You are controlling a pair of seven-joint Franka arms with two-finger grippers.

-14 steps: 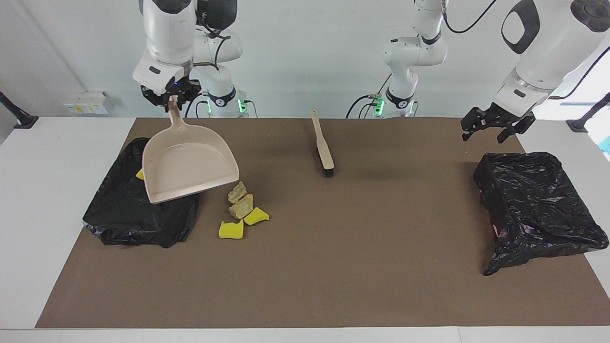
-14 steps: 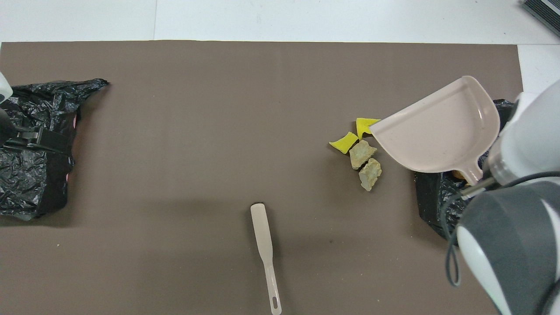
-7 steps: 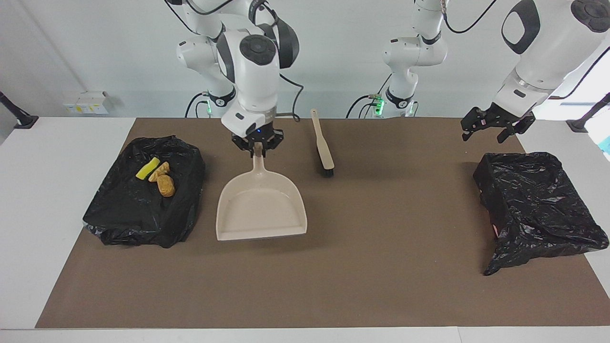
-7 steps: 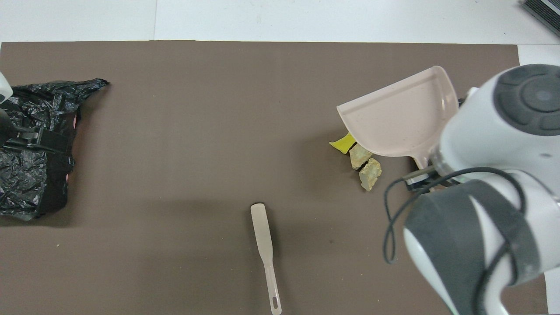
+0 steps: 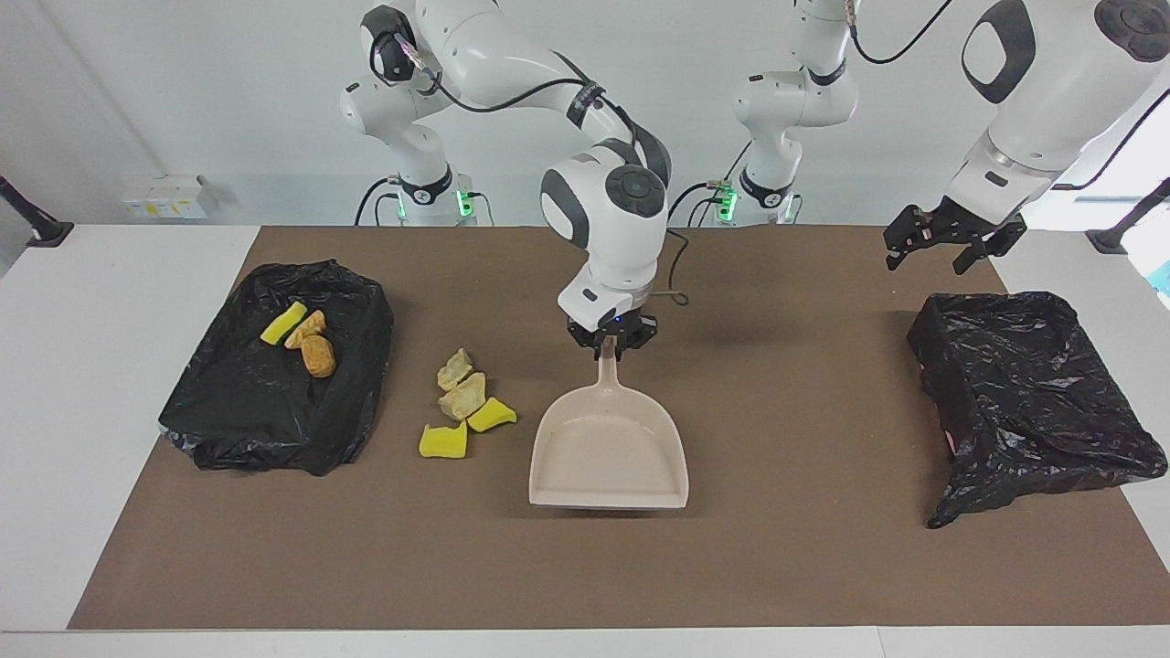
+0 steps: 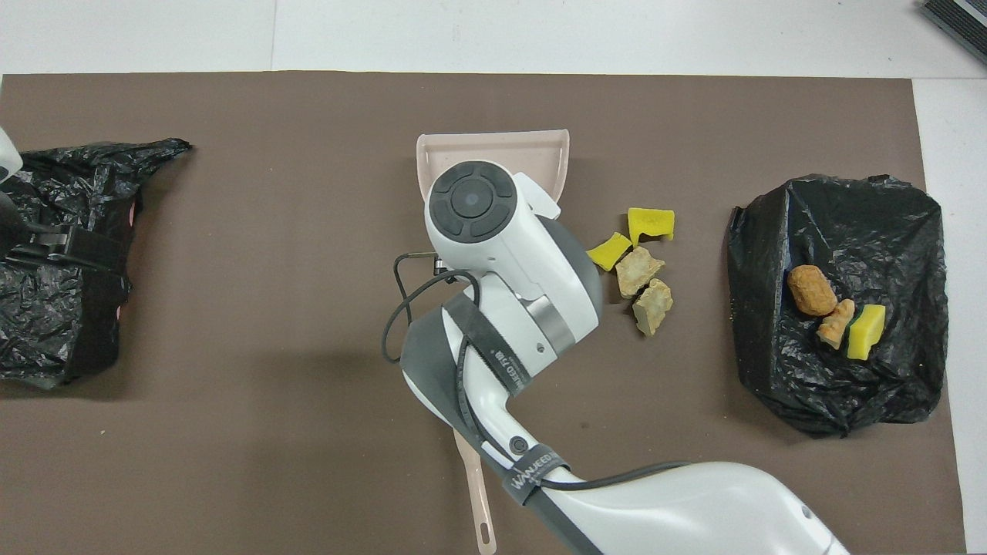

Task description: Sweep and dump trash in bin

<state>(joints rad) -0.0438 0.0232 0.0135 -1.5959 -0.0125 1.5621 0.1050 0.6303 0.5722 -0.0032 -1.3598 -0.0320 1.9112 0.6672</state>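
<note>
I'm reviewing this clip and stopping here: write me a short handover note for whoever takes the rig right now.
Right pincer: shut on the handle of the beige plastic dustpan, which hangs empty over mid-table.
Left pincer: open, waiting above the mat near the crumpled black bag-lined bin at its own end.
Done: three pieces, a yellow sponge bit and two orange-brown lumps, lie in the other black bag-lined bin at the right arm's end.
Left: two yellow sponge chunks and two pale tan lumps on the brown mat, between dustpan and that bin. The beige brush lies under the right arm, unheld.
</note>
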